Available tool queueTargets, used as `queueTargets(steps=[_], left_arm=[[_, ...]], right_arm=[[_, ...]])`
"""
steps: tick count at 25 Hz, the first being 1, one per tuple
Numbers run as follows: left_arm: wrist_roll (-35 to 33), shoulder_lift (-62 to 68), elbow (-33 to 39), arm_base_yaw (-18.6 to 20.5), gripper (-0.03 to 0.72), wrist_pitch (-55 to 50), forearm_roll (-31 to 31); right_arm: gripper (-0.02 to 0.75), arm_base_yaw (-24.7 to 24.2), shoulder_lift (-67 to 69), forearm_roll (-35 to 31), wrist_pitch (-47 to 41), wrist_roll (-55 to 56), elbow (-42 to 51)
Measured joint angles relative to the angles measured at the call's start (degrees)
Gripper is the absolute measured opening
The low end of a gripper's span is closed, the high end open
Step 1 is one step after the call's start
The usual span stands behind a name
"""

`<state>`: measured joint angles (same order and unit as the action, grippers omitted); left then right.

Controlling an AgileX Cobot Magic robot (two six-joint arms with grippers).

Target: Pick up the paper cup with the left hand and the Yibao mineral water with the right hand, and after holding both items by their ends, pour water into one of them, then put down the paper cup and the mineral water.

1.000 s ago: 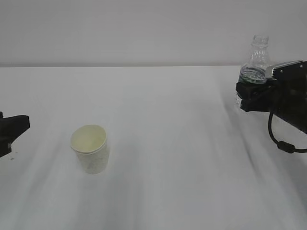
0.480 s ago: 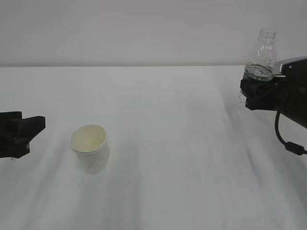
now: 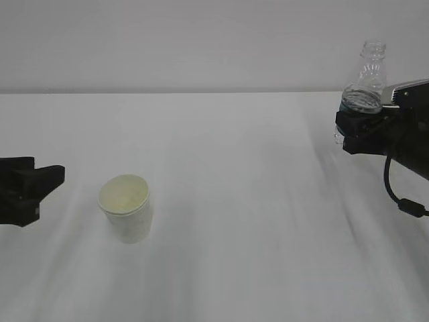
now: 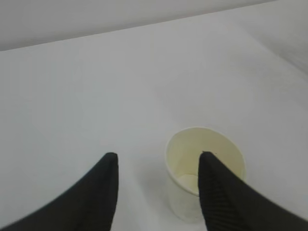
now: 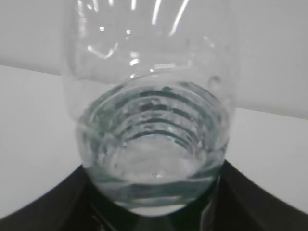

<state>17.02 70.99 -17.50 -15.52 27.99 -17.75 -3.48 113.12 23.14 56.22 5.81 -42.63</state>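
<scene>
The paper cup (image 3: 125, 208) stands upright on the white table (image 3: 234, 201), left of centre, its cream inside showing. My left gripper (image 3: 47, 191) hovers just left of it, open. In the left wrist view the cup (image 4: 192, 151) sits beyond the gripper (image 4: 159, 155), in line with the right finger (image 4: 219, 192), and nothing is between the fingers. At the far right my right gripper (image 3: 355, 129) is shut on the Yibao mineral water (image 3: 365, 77), which is upright and capless. The right wrist view is filled by the clear bottle (image 5: 151, 120), water inside, clamped in the gripper (image 5: 154, 211).
A plain pale wall (image 3: 201, 40) rises behind the table's far edge. A black cable (image 3: 395, 191) loops down from the right arm. Nothing else stands on the white tabletop (image 4: 120, 72).
My left gripper has moved right, closer to the cup. The right gripper has shifted slightly up and right with the bottle, then held still.
</scene>
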Motion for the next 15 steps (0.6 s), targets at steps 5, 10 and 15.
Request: queueTargets(steps=[5,10,15], left_arm=[[0.1,0.0,0.0,6.4,0.377,0.0,0.2],[0.2,1.1,2.4,10.0,0.371,3.5,2.3],[2.7,4.7,6.5,10.1,0.359,11.6,2.6]], right_arm=[[0.444,0.0,0.0,0.0,0.0,0.0,0.0],[0.444,0.0,0.0,0.0,0.0,0.0,0.0],[0.444,0.0,0.0,0.0,0.0,0.0,0.0]])
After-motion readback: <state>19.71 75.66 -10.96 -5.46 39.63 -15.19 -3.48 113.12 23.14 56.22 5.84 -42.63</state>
